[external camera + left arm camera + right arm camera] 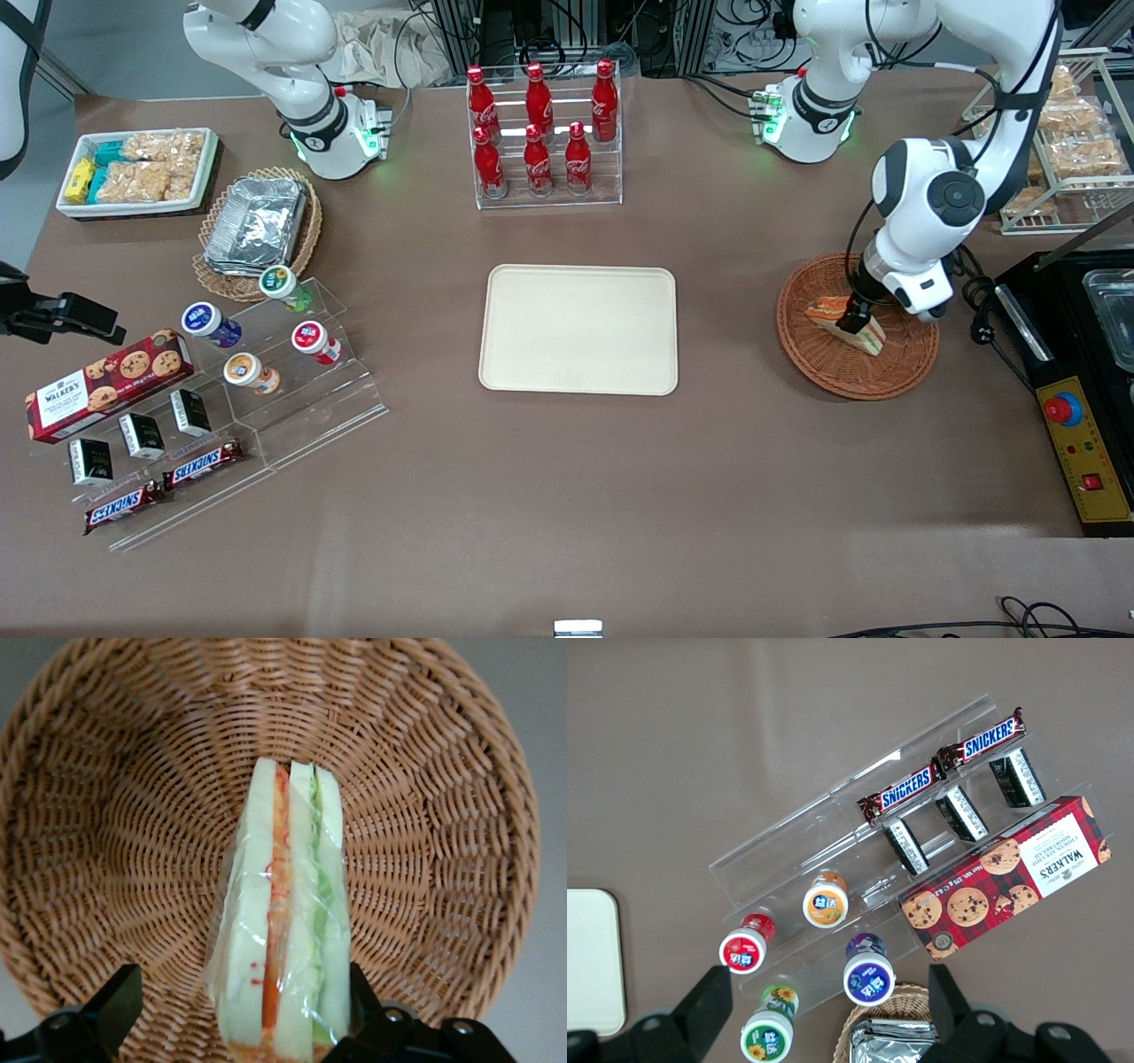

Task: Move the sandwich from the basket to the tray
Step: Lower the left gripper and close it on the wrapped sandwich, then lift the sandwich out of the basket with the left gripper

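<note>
Nearest the front cam, toward parked arm's end: two SNICKERS bars (164,486) and a red WALKERS cookie box (106,383) by a clear stepped stand. Mid-table, tray (578,329). Toward working arm's end, basket (824,363) holds the wrapped sandwich (849,323); gripper (239,1014) is down over it, fingers (111,1010) spread apart w/ sandwich between them, not clamped. Farthest: six red Coca-Cola bottles (539,128) in clear rack.

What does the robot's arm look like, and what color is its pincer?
The working arm is glossy white with rounded joints, a dark round cap on one joint and black cables along it. Its base glows green. The pincer, down in the basket, has black fingers.
</note>
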`<state>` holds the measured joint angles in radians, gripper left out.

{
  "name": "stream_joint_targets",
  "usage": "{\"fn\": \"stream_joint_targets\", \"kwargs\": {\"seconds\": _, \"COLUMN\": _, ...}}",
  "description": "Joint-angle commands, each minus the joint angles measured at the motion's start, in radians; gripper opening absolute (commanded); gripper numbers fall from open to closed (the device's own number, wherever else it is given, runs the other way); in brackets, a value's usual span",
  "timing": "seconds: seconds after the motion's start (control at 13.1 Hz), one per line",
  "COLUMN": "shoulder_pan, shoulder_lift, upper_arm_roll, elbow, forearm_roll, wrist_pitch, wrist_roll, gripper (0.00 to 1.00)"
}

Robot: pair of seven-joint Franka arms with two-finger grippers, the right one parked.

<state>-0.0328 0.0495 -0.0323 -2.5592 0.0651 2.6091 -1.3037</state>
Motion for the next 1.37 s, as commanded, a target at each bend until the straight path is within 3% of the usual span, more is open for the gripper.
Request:
{"fn": "stream_joint_targets", "kwargs": {"seconds": 0.0, "shoulder_pan": 0.007, "shoulder_lift": 0.027, "upper_arm_roll": -0.003, "elbow": -0.001, "forearm_roll": 0.027, "wrist_pitch": 0.042, "wrist_roll": -0.022, "gripper": 0.22}}
{"fn": "stream_joint_targets", "kwargs": {"seconds": 0.08, "shoulder_pan": 0.007, "shoulder_lift": 0.026, "upper_arm_roll": -0.003, "elbow": 0.001, "forearm_roll": 0.028, "wrist_pitch": 0.043, "wrist_roll": -0.022, "gripper": 0.00}}
{"fn": "stream_joint_targets", "kwargs": {"seconds": 0.46, "shoulder_pan": 0.007, "shoulder_lift": -0.016, "upper_arm_roll": -0.004, "elbow": 0.036, "forearm_roll": 0.032, "wrist_pitch": -0.019, "wrist_roll": 0.021, "gripper": 0.00}}
{"fn": "stream_joint_targets", "kwargs": {"seconds": 0.76, "shoulder_pan": -0.001, "shoulder_lift": -0.101, "upper_arm_roll": -0.014, "elbow": 0.213, "forearm_roll": 0.032, "wrist_pitch": -0.369, "wrist_roll": 0.199, "gripper": 0.00}}
{"fn": "stream_joint_targets", "kwargs": {"seconds": 1.07, "shoulder_pan": -0.003, "shoulder_lift": -0.096, "upper_arm_roll": -0.064, "elbow": 0.563, "forearm_roll": 0.013, "wrist_pitch": -0.795, "wrist_roll": 0.352, "gripper": 0.00}}
{"fn": "stream_joint_targets", "kwargs": {"seconds": 1.3, "shoulder_pan": -0.003, "shoulder_lift": -0.114, "upper_arm_roll": -0.115, "elbow": 0.683, "forearm_roll": -0.037, "wrist_pitch": -0.937, "wrist_roll": 0.481, "gripper": 0.00}}
